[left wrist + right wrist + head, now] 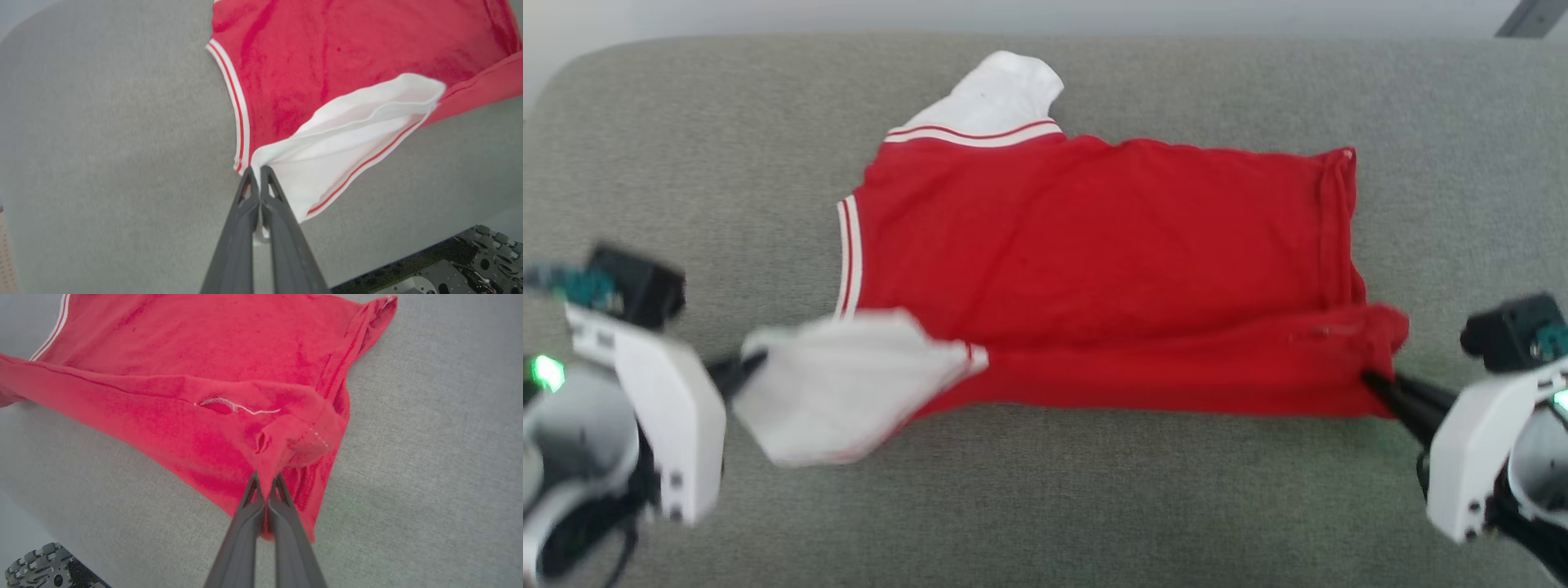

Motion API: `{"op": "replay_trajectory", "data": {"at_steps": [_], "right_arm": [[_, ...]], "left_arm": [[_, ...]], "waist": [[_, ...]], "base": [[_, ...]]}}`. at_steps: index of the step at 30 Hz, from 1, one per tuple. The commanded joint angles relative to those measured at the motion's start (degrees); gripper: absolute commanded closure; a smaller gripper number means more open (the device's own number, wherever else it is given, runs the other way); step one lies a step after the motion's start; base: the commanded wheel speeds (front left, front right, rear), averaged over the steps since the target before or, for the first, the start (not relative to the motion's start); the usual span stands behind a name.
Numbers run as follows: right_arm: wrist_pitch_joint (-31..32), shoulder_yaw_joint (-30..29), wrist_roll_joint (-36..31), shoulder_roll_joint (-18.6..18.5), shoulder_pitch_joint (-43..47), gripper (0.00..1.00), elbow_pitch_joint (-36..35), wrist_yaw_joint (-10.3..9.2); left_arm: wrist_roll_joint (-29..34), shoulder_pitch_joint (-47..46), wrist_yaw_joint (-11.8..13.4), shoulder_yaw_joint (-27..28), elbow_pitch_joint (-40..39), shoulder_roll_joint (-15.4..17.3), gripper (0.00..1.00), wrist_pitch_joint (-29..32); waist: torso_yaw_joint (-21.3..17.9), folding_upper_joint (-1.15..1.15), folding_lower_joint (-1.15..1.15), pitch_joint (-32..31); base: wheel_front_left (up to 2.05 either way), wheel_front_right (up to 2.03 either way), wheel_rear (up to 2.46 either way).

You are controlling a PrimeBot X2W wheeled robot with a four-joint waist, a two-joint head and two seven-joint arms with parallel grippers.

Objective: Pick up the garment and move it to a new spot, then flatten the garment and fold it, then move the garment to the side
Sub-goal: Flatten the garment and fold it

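Red jersey (pixel 1094 261) lies across the grey cushion (pixel 1045 506), long axis running 9 to 3 o'clock — left gripper (pixel 752 363) pinched shut on its white shoulder flap at 8, right gripper (pixel 1372 380) clamped on the hem corner at 4; the fold likely carries toward 12.

Grey woven cushion (pixel 1094 506) — far corner rounded; dark bar (pixel 1531 16) at top right.

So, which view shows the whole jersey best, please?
The head view: the whole red jersey is in view there. The left wrist view gives its white corner, the right wrist view its red hem corner.
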Motion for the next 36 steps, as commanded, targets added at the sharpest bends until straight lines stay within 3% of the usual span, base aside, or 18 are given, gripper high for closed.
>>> {"op": "replay_trajectory", "data": {"at_steps": [1, 7, 15, 21, 25, 27, 28, 29, 30, 31, 32, 36], "right_arm": [[0.5, -0.6, -1.3, 1.0, -1.6, 1.00, -0.3, -0.02], [1.7, -1.7, -7.6, 5.4, -8.1, 1.00, 3.3, -0.02], [2.9, -0.2, -12.2, 9.4, -15.6, 1.00, 11.8, -0.02], [4.7, 1.8, -14.7, 11.5, -19.9, 1.00, 18.2, -0.02], [6.6, 3.6, -14.7, 12.1, -21.7, 1.00, 21.7, -0.01], [6.5, 3.9, -14.6, 12.2, -22.6, 1.00, 22.9, -0.02], [6.5, 4.1, -14.6, 12.3, -23.1, 0.95, 23.3, -0.02], [6.5, 4.4, -14.5, 12.2, -23.5, 0.69, 23.5, -0.02], [6.5, 4.7, -14.3, 12.0, -23.8, 0.53, 23.6, -0.02], [6.3, 5.0, -14.3, 11.5, -24.0, 0.18, 23.4, -0.01], [6.3, 4.9, -14.4, 11.5, -24.0, 0.00, 23.0, -0.02], [5.1, 3.0, -14.9, 11.9, -22.9, 0.00, 20.2, -0.02]], "left_arm": [[1.5, -2.4, -1.2, 0.4, 1.6, -1.3, 1.00, 0.6], [6.6, -11.9, -7.8, -0.4, 13.5, -8.3, 1.00, 4.6], [7.5, -19.4, -16.4, -3.2, 34.1, -20.3, 1.00, 7.6], [6.1, -21.7, -20.3, -5.1, 47.6, -27.1, 1.00, 10.2], [5.2, -22.2, -21.2, -5.9, 55.8, -30.5, 1.00, 11.7], [5.0, -22.6, -21.7, -6.0, 59.0, -31.7, 0.80, 12.0], [4.8, -23.0, -22.0, -5.9, 60.3, -32.3, 0.68, 11.9], [4.7, -23.5, -22.2, -5.8, 61.2, -32.7, 0.53, 11.7], [5.1, -24.1, -22.8, -5.7, 61.7, -32.9, 0.12, 11.2], [5.4, -24.7, -23.2, -5.5, 62.0, -33.0, 0.00, 10.7], [5.4, -25.2, -23.6, -5.3, 62.2, -33.0, 0.00, 10.4], [5.6, -26.3, -23.4, -4.9, 62.0, -32.1, 0.00, 10.6]], "waist": [[-0.7, 0.00, 0.00, 0.8], [-1.7, 0.00, 0.00, 3.1], [-2.6, 0.00, 0.00, 6.1], [-3.2, 0.00, 0.00, 7.7], [-3.6, 0.00, 0.00, 8.3], [-3.7, 0.00, 0.00, 8.5], [-3.7, 0.00, 0.00, 8.5], [-3.7, 0.00, 0.00, 8.4], [-3.6, 0.00, 0.00, 8.4], [-3.6, 0.00, 0.00, 8.3], [-3.5, 0.00, 0.00, 8.1], [-2.9, 0.00, 0.00, 7.2]], "base": [[0.00, 0.00, 0.00], [0.00, 0.00, 0.00], [0.00, 0.00, 0.00], [0.00, 0.00, 0.00], [0.00, 0.00, 0.00], [0.00, 0.00, 0.00], [0.00, 0.00, 0.00], [0.00, 0.00, 0.00], [0.00, 0.00, 0.00], [0.00, 0.00, 0.00], [0.00, 0.00, 0.00], [0.00, 0.00, 0.00]]}}
